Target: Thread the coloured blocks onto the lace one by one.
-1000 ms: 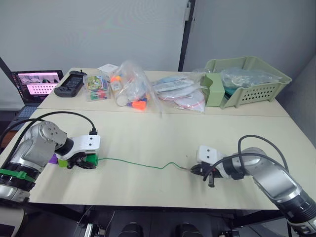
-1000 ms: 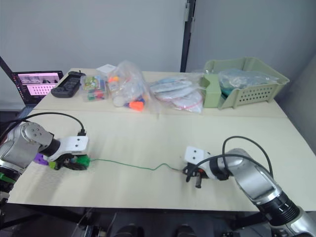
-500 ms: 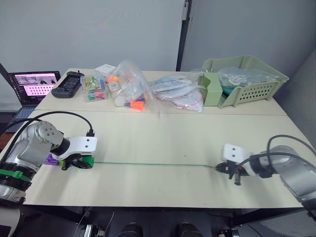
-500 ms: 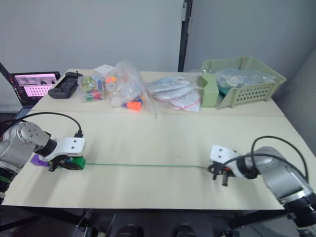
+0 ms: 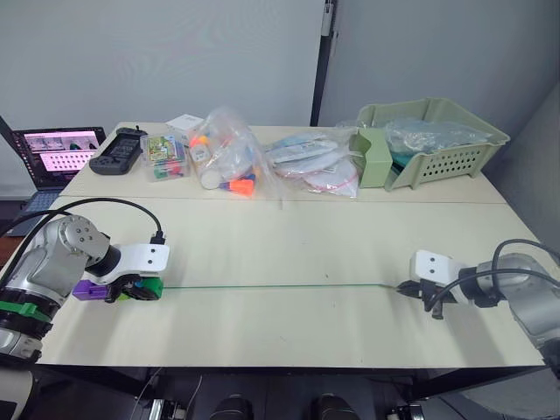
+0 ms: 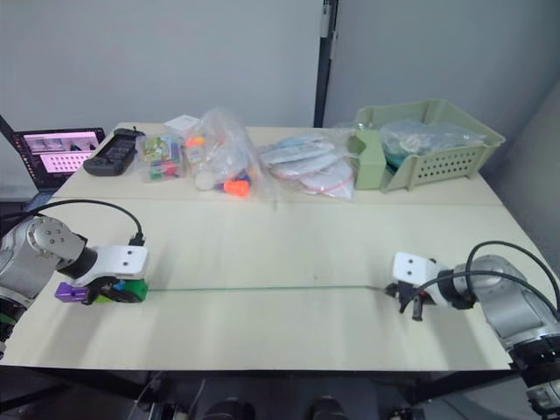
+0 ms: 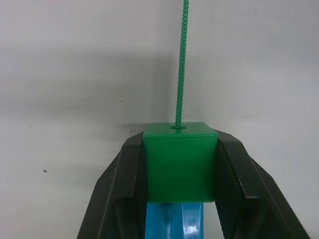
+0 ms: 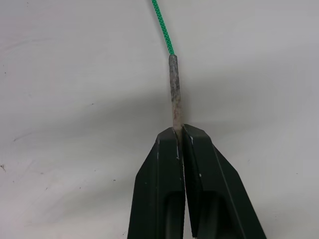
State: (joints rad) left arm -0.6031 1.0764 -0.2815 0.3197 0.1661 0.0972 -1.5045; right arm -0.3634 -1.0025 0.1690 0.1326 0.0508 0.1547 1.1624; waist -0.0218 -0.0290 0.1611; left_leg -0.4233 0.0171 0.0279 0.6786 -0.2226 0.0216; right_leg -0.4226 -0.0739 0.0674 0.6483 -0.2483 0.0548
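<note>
The lace (image 5: 280, 286) runs taut and straight across the table between both grippers. My left gripper (image 5: 144, 290) at the table's left is shut on a dark green block (image 7: 180, 162), with the lace entering the hole in its face. A blue block (image 7: 174, 220) sits right behind it between the fingers, and a purple block (image 5: 87, 289) trails further along the row. My right gripper (image 8: 180, 137) at the table's right is shut on the lace's stiff greyish tip (image 8: 175, 89).
At the back of the table lie a laptop (image 5: 54, 153), a black controller (image 5: 122, 148), clear bags of toys (image 5: 223, 157), flat packets (image 5: 315, 166) and a pale green basket (image 5: 429, 140). A black cable (image 5: 105, 206) loops over my left arm.
My right gripper has pulled the lace's tip to the right, and the slack, wavy lace has gone straight. The left gripper has stayed on the blocks.
</note>
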